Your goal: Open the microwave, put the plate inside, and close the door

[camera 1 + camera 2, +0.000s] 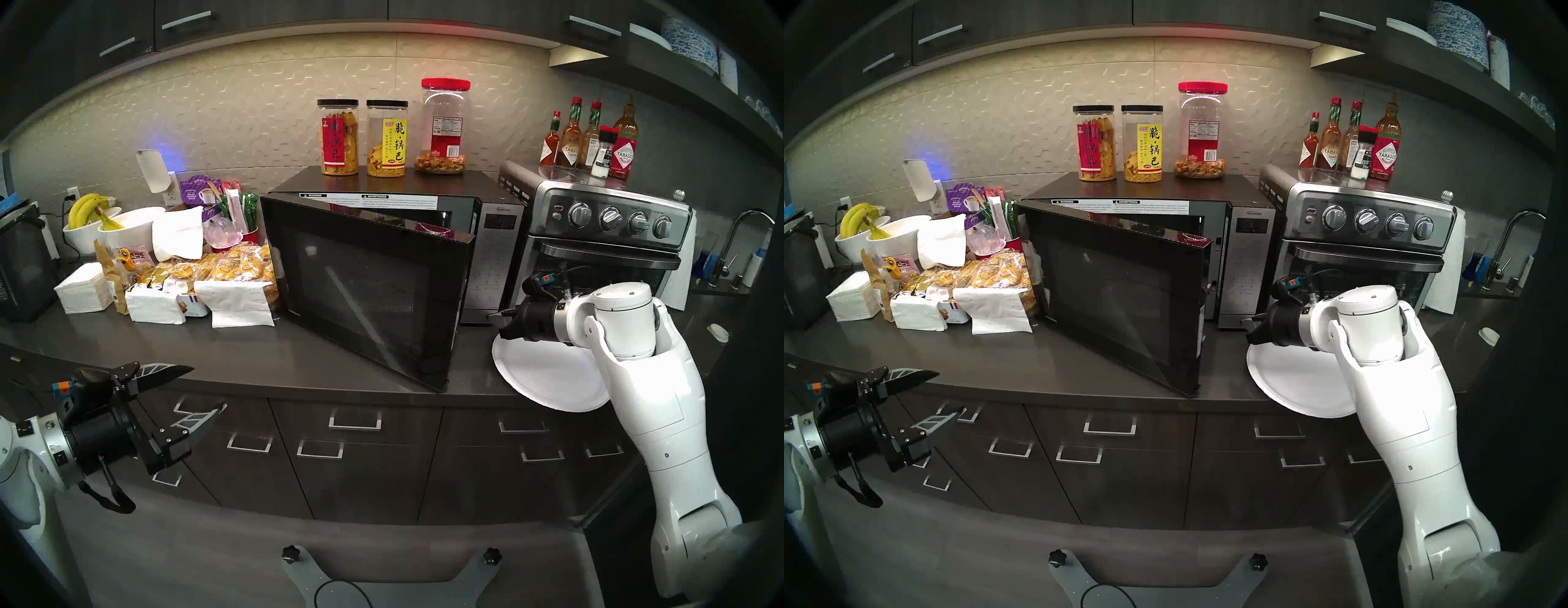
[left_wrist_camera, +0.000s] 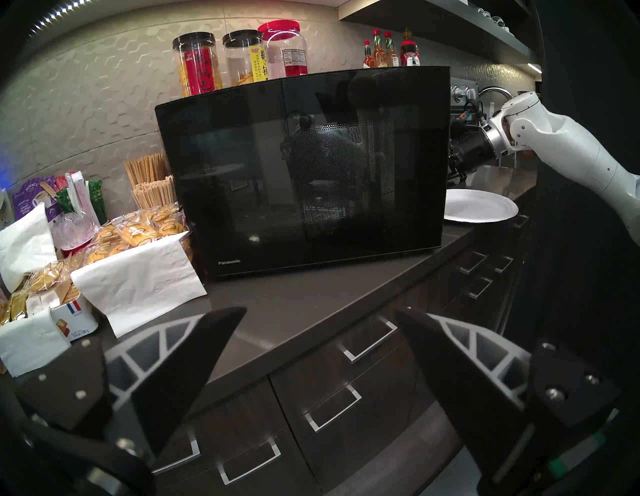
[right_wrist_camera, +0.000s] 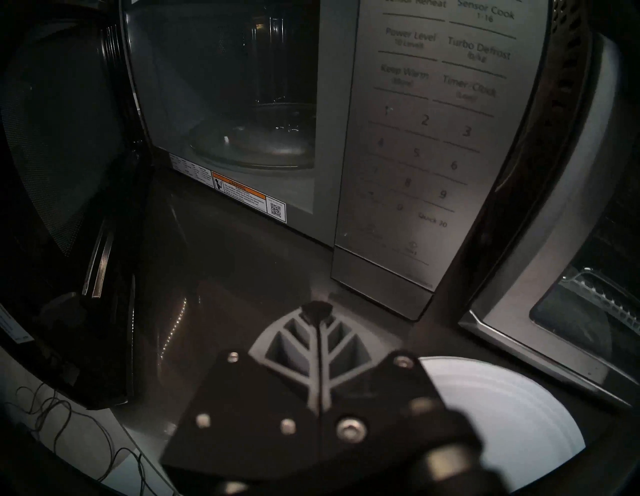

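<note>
The black microwave [image 1: 424, 187] stands on the counter, its silver keypad panel [image 3: 426, 138] on its right. Its glossy black door [image 1: 365, 288] is swung partly out toward me, and through the gap the glass turntable [image 3: 249, 142] shows. A white round plate [image 1: 547, 378] lies on the counter right of the door, overhanging the front edge. My right gripper [image 3: 317, 308] is shut with nothing between its fingers. It hovers low over the plate's far left rim, pointing at the microwave's lower right corner. My left gripper [image 1: 206, 388] hangs open and empty before the counter's left front.
A silver toaster oven [image 1: 602, 237] with sauce bottles [image 1: 589, 140] on top stands right of the microwave. Three snack jars [image 1: 339, 136] sit on the microwave. Packaged snacks and napkins [image 1: 237, 276] and banana bowls [image 1: 89, 216] crowd the left counter. A faucet [image 1: 738, 237] is far right.
</note>
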